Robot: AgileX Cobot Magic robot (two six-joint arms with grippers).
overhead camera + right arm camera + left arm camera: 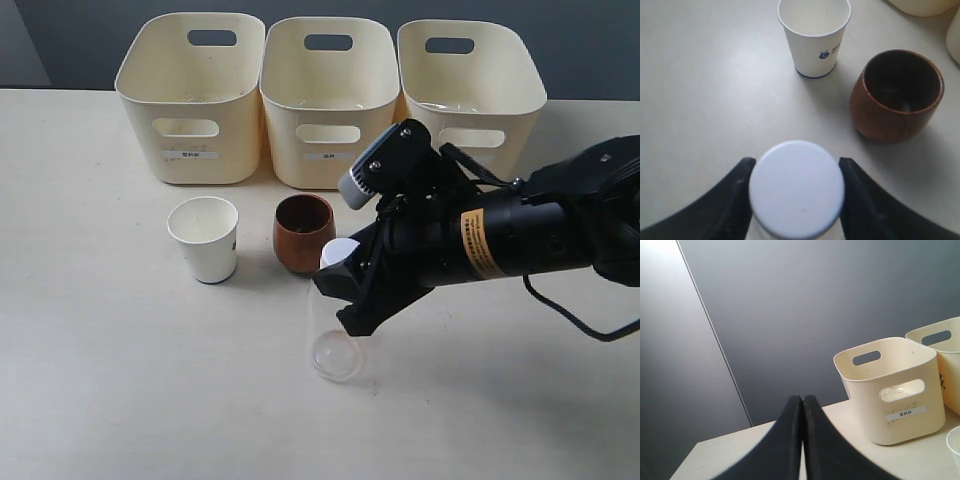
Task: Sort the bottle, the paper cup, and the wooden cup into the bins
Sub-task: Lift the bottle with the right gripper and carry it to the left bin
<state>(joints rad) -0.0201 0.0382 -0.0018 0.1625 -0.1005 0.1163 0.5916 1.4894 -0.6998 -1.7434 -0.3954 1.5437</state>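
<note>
Exterior view: the right gripper (350, 300) clamps the bottle (335, 352), which stands at 5 o'clock from the wooden cup (303, 233). The labels (190, 154) on the 3 bins (190, 100) are unreadable.
Left wrist view: the left gripper (801, 440) has its jaws together.
Right wrist view: the paper cup (815, 37) bears an illegible blue logo (829, 51).

Exterior: elevated, facing bins (330, 95). Left wrist: low, same bins. Right wrist: close, downward.
</note>
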